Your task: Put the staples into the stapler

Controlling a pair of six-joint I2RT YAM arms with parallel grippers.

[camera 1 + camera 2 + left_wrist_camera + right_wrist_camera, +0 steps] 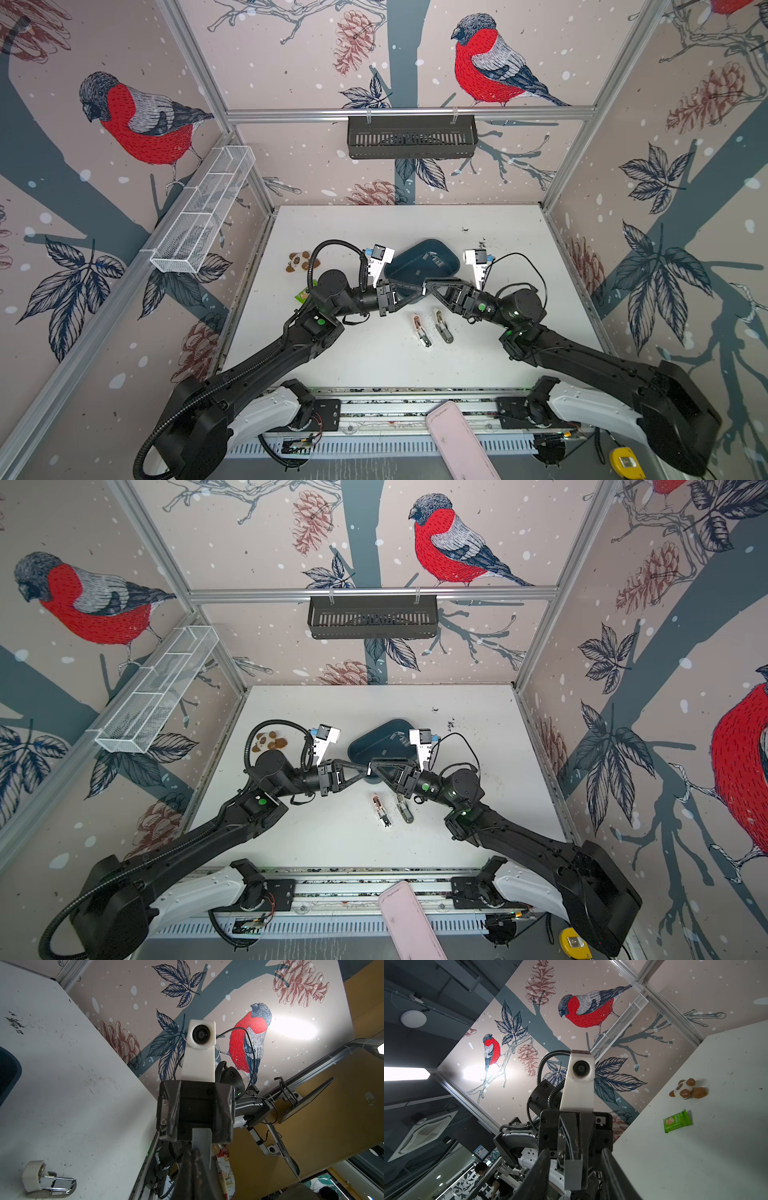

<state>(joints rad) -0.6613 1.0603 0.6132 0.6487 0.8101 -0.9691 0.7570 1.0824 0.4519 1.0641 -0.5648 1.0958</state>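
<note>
My left gripper (420, 287) (196, 1153) is shut on a flat grey strip of staples (201, 1140) (572, 1174), held in the air above the table's middle. My right gripper (429, 286) (574, 1152) faces it tip to tip. It stands open, with its fingers (540, 1167) on either side of the strip and a gap on both sides. More staples (436, 259) (401, 739) lie in a dark blue tray (409, 257) (374, 735) behind the grippers. Two mini staplers, a pinkish one (422, 330) (381, 810) and a cream one (444, 325) (404, 808) (47, 1180), lie open nearer the front.
A panda toy (301, 262) (688, 1088) and a green packet (303, 293) (677, 1121) lie at the table's left. A pink flat object (457, 440) pokes over the front rail. A black basket (411, 137) hangs on the back wall and a white mesh shelf (203, 212) on the left wall.
</note>
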